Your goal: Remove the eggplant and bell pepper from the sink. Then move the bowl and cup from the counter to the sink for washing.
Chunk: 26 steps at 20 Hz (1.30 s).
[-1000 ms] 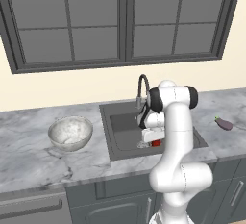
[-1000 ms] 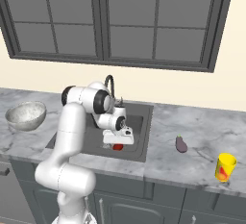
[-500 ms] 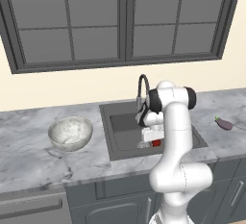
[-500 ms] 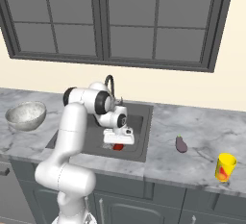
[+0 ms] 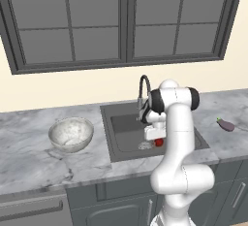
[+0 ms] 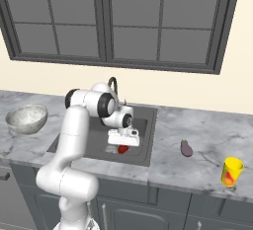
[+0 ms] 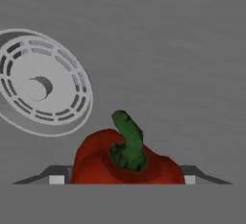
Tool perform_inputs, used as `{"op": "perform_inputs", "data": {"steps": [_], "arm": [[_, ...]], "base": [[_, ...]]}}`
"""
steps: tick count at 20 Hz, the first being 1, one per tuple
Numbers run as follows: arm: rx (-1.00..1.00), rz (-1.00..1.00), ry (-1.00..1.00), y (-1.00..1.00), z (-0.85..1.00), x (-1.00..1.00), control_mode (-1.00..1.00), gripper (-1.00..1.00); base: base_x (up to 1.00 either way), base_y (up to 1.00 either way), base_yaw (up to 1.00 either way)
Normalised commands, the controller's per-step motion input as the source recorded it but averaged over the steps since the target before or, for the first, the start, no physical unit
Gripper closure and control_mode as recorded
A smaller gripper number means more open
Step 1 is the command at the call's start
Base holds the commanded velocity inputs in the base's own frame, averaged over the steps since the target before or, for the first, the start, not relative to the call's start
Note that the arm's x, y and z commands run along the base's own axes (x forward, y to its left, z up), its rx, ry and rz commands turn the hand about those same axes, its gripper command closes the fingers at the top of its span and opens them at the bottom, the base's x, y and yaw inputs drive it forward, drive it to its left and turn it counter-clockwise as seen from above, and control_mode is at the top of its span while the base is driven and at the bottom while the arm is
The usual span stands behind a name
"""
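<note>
Right base view has the eggplant already out on the counter, gripper clamped on the bell pepper in the sink, bowl at 9 o'clock and cup at 4 still waiting.

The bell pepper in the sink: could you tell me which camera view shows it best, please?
The hand view: the bell pepper looms large, green stem clear, beside the drain. Both base views show it as a small red spot below the gripper.
</note>
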Motion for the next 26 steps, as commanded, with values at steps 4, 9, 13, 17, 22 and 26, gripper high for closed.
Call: {"op": "perform_inputs", "data": {"steps": [4,9,13,17,22,26], "arm": [[0.09,0.05,0.0,-0.04,0.29,-0.13,-1.0,1.0],[0.07,0.07,-0.02,-0.01,0.33,-0.13,-1.0,1.0],[0.04,0.07,-0.08,0.0,0.36,-0.1,-1.0,1.0],[0.01,0.08,-0.1,0.0,0.38,-0.06,-1.0,1.0],[0.0,0.1,-0.12,0.0,0.37,-0.1,-1.0,1.0],[0.01,0.13,-0.14,-0.04,0.37,-0.17,-1.0,1.0]], "base": [[0.0,0.0,0.0],[0.0,0.0,0.0],[0.0,0.0,0.0],[0.0,0.0,0.0],[0.0,0.0,0.0],[0.0,0.0,0.0]]}}
